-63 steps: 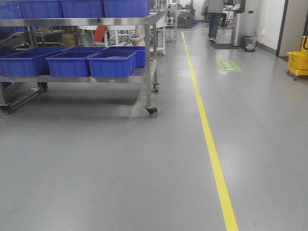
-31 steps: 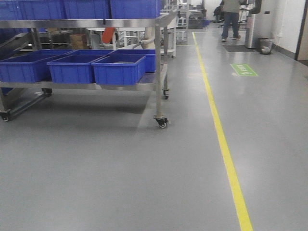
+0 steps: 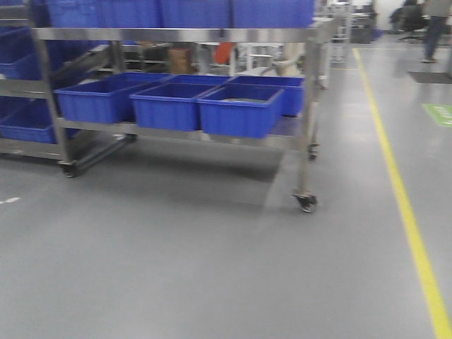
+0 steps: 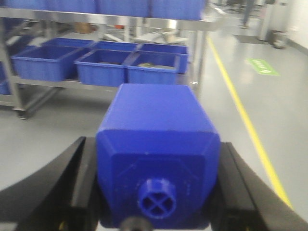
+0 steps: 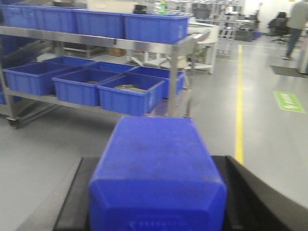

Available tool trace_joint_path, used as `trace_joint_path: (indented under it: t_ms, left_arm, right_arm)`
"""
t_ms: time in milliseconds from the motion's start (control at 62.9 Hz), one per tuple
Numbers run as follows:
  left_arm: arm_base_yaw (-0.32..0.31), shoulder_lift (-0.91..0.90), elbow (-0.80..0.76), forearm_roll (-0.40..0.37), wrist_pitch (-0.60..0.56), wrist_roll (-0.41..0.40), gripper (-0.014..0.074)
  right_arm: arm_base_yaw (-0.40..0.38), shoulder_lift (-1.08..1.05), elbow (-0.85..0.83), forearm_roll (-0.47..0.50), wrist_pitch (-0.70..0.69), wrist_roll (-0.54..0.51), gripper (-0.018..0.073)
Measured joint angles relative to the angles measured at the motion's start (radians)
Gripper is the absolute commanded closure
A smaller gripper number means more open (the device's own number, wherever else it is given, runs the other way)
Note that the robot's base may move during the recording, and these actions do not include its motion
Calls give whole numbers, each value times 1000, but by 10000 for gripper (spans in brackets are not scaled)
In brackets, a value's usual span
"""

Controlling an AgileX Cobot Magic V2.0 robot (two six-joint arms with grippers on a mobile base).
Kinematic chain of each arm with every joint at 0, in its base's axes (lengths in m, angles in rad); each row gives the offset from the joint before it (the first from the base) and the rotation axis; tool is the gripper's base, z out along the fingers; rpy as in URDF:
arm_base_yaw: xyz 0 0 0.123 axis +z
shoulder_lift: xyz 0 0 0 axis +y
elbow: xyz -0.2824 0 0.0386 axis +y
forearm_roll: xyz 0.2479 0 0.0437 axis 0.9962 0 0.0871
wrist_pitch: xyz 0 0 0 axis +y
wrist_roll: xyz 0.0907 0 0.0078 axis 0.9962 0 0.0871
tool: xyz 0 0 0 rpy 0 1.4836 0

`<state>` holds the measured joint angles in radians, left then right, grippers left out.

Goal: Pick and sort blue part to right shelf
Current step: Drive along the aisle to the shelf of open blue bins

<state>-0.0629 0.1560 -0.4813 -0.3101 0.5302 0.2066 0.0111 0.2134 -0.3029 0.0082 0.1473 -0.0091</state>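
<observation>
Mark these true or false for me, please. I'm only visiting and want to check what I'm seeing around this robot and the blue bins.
1. Both claws are empty. False: the left claw grips a round-capped blue block, and the right claw grips a second blue block.
2. The round cap faces the left wrist camera. True.
3. The blue bins sit on the floor. False: they sit on a tier of the steel rack.
4. The rack has a caster wheel. True.
5. The floor line is red. False: it is yellow.
</observation>
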Motion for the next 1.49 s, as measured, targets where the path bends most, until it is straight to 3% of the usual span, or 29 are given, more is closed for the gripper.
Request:
trace_joint_path:
  t_ms: [1494]
  left_arm:
    - [0,0,0,0,0,0,328]
  right_arm:
    - [0,0,0,0,0,0,145]
